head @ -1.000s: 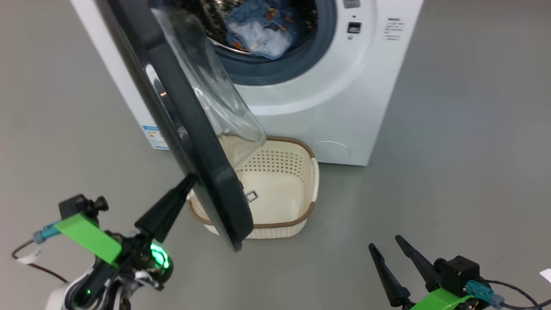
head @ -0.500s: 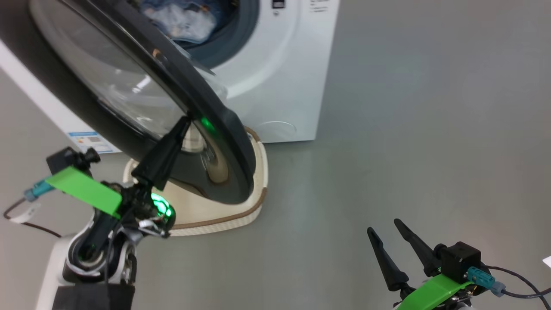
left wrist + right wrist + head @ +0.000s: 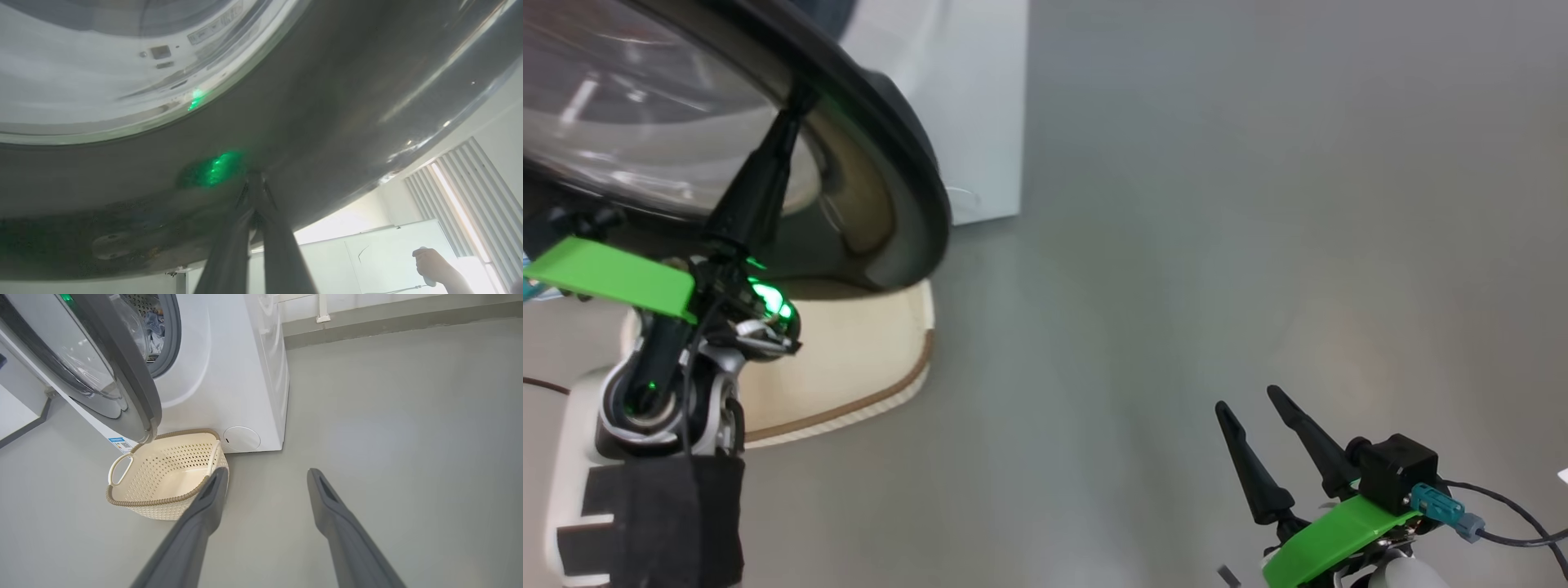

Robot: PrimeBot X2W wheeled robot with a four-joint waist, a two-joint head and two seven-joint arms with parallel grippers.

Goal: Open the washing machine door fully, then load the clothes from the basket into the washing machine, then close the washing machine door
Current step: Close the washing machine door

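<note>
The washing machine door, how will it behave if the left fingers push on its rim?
The washing machine door looks stiff, thick-rimmed and glass-centred, so it should probably swing as one piece, not flex. Its glossy rim seems slippery: the left gripper, fingers shut, touches by its tips and might skid.

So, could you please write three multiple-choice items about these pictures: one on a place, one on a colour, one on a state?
1. Where does the basket stand?
A) on the floor before the washing machine
B) on top of the machine
C) inside the drum

2. What colour is the basket's rim?
A) blue
B) brown
C) red

3. How is the right gripper?
A) shut on cloth
B) open and empty
C) shut and empty

Answers:
1 A, it sits on the grey floor at the machine's foot.
2 B, the woven-look edge is brown.
3 B, its jaws stand apart over bare floor.
</note>
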